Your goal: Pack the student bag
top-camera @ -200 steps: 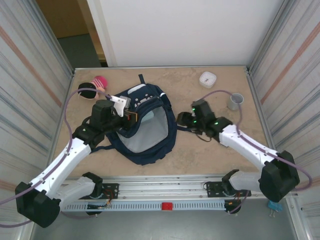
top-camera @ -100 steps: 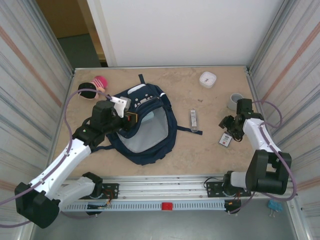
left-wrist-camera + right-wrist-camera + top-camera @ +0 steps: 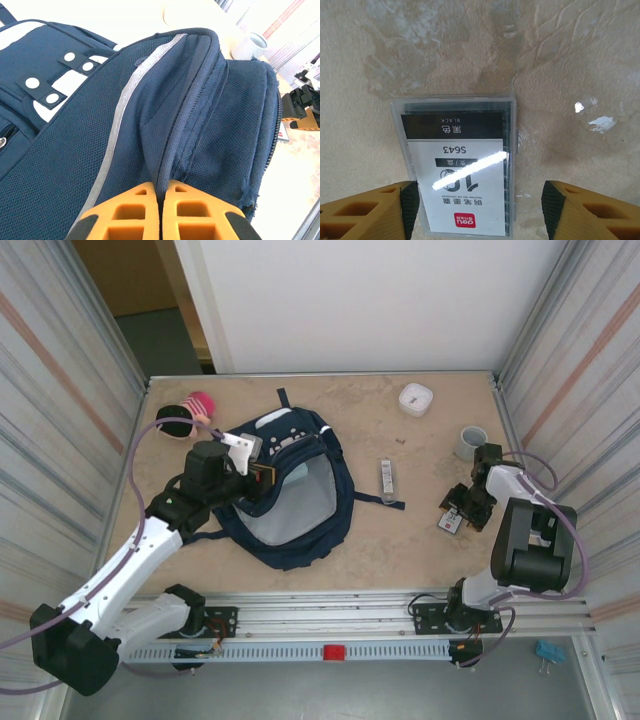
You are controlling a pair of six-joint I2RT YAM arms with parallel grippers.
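The student bag [image 3: 290,502], a navy backpack with white patches, lies open at centre left and shows its grey lining. My left gripper [image 3: 262,475] is shut on the piped rim of the bag's opening [image 3: 172,150], the orange fingers [image 3: 132,210] pinching the fabric. My right gripper [image 3: 463,510] hangs at the right of the table, open, straddling a small clear box with a black and white label [image 3: 457,170]. The box lies flat on the table between the pads, nearer the left pad [image 3: 411,205]. The box is also in the top view [image 3: 450,523].
A narrow clear case [image 3: 386,480] lies just right of the bag. A white square container [image 3: 415,398] and a grey cup [image 3: 470,443] stand at the back right. A pink and black item [image 3: 190,410] sits at the back left. Metal walls close both sides.
My right arm has swung away from the bag's right side to the right of the table, over the small box. The clear case now lies uncovered beside the bag. The left arm has not moved.
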